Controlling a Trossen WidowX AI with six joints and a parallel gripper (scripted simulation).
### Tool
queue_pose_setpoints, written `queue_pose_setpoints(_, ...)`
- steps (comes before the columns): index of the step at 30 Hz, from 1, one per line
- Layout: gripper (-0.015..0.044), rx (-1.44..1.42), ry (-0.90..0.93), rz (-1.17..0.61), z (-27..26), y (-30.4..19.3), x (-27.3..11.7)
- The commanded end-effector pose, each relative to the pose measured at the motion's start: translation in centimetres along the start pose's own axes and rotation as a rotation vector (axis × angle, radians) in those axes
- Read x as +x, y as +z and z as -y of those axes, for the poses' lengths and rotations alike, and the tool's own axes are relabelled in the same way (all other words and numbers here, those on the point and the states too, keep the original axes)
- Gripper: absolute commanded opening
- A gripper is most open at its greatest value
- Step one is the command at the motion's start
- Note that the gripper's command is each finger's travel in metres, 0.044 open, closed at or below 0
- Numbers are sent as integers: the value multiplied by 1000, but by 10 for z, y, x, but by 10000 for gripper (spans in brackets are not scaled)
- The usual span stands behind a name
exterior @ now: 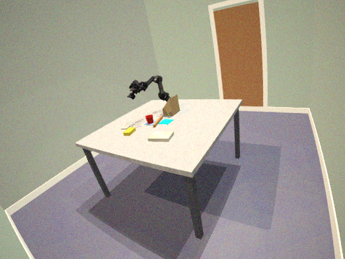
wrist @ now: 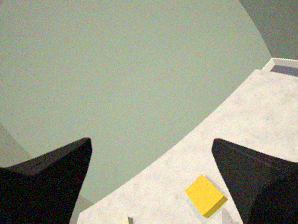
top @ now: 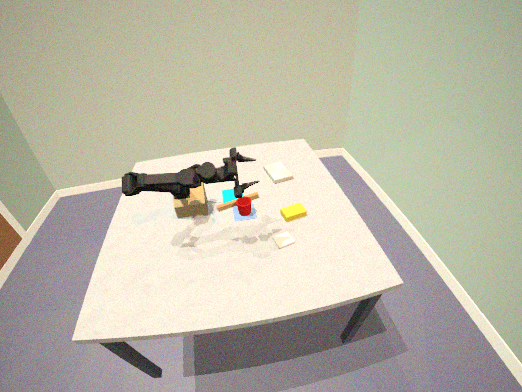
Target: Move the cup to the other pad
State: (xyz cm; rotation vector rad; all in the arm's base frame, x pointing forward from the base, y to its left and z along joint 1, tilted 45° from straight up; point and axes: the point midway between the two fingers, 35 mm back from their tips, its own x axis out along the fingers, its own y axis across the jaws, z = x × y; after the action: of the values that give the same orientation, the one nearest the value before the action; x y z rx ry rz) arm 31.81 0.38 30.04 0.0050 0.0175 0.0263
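A red cup (top: 244, 205) (exterior: 149, 118) stands upright on a light blue pad (top: 253, 215) near the middle of the table. A cyan pad (top: 228, 194) (exterior: 166, 121) lies just beyond it, with a thin wooden bar (top: 225, 204) (exterior: 157, 121) between the two pads. My gripper (top: 252, 171) (exterior: 131, 93) (wrist: 154, 146) is open and empty. It hangs in the air above and behind the cup, well clear of it. The cup does not show in the wrist view. I cannot make out any marbles in the cup.
A cardboard box (top: 191, 204) (exterior: 172, 106) sits under the arm's base. A yellow block (top: 293, 211) (exterior: 129, 131) (wrist: 205, 196), a small beige tile (top: 283, 240) and a flat cream slab (top: 278, 172) (exterior: 160, 135) lie around the pads.
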Motion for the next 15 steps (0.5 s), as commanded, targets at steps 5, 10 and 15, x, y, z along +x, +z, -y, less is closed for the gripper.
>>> queue_pose_setpoints(5, 269, -157, -71, -327, 5, -67, 23)
queue_pose_setpoints(10, 148, -476, -89, -801, 11, -155, 22)
queue_pose_setpoints(15, 148, -885, -2, -1256, 20, -216, -6)
